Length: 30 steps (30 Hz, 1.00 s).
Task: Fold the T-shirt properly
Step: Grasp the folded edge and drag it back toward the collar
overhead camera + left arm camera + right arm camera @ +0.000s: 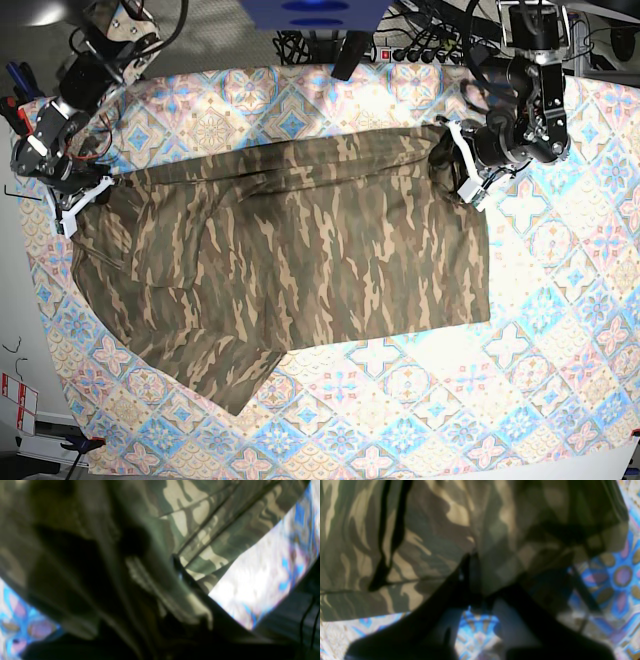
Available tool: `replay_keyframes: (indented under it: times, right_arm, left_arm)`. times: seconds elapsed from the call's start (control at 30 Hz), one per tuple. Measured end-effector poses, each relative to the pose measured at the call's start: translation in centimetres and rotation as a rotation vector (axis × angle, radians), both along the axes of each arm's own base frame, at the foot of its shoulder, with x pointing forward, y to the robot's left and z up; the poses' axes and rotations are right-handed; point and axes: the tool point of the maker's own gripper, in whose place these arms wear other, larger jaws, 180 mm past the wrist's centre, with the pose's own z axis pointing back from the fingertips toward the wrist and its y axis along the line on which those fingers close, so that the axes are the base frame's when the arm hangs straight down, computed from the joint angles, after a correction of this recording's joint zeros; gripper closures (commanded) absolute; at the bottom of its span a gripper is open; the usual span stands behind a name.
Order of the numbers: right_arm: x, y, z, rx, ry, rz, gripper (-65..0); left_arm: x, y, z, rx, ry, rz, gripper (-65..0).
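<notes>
Base view: I have both sets of fingers, left (462, 170) and right (82, 200), pinched onto the T-shirt (300, 250) edge, ready to fold it over.

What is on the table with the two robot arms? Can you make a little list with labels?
shirt: camouflage T-shirt, spread out, one sleeve sticking out toward the near left
table cover: blue-and-cream tile-patterned tablecloth, under the shirt
left gripper: shut on the T-shirt's far corner, at the right of the base view
right gripper: shut on the T-shirt's opposite far corner, at the left of the base view
fold: far edge lifted and bunched between the grippers, shirt not folded over yet
</notes>
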Motion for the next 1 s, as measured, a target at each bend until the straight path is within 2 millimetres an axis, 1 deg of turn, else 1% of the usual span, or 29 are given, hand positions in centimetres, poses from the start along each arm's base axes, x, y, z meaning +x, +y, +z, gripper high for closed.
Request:
replay_keyframes:
  times: [0.1, 0.2, 0.23, 0.3, 0.43, 0.57, 0.63, 0.8, 0.9, 1.0]
  right_arm:
    - [-0.7, 0.8, -0.1, -0.019, 0.003, 0.000, -1.8]
    - [-1.9, 1.3, 0.0, -0.036, -0.001, 0.006, -1.8]
    - [-2.4, 1.5, 0.0, -0.042, 0.003, 0.009, -1.8]
    - [-3.5, 1.4, 0.1, -0.058, 0.027, 0.017, -1.8]
    - [-5.5, 1.4, 0.4, -0.099, 0.069, 0.028, -1.8]
    - [-8.1, 0.8, 0.6, -0.137, 0.142, 0.043, -1.8]
    - [-9.1, 0.7, 0.7, -0.147, 0.180, 0.045, -1.8]
    - [-10.6, 0.7, 0.8, -0.155, 0.201, 0.057, -1.8]
    - [-10.8, 0.7, 0.8, -0.156, 0.206, 0.058, -1.8]
    - [-10.7, 0.8, 0.8, -0.156, 0.205, 0.060, -1.9]
  left_arm:
    - [0.0, 0.7, 0.0, 0.038, -0.004, -0.004, 0.0]
    - [-1.0, 1.0, -0.5, 0.058, 0.016, -0.001, 0.0]
    - [-0.9, 1.1, -0.5, 0.063, 0.011, 0.001, 0.0]
    - [-1.0, 1.2, -0.5, 0.073, 0.013, -0.005, 0.0]
    - [-1.9, 1.3, -0.8, 0.074, 0.016, -0.003, 0.0]
    - [-3.6, 1.1, -1.1, 0.048, 0.029, 0.009, 0.0]
    - [-4.4, 1.5, -1.1, 0.032, 0.035, 0.035, 0.0]
    - [-6.4, 2.8, -1.1, 0.011, 0.052, 0.102, 0.0]
    - [-6.8, 3.5, -1.1, 0.017, 0.057, 0.120, 0.0]
    - [-6.8, 4.3, -1.0, 0.037, 0.061, 0.111, 0.0]
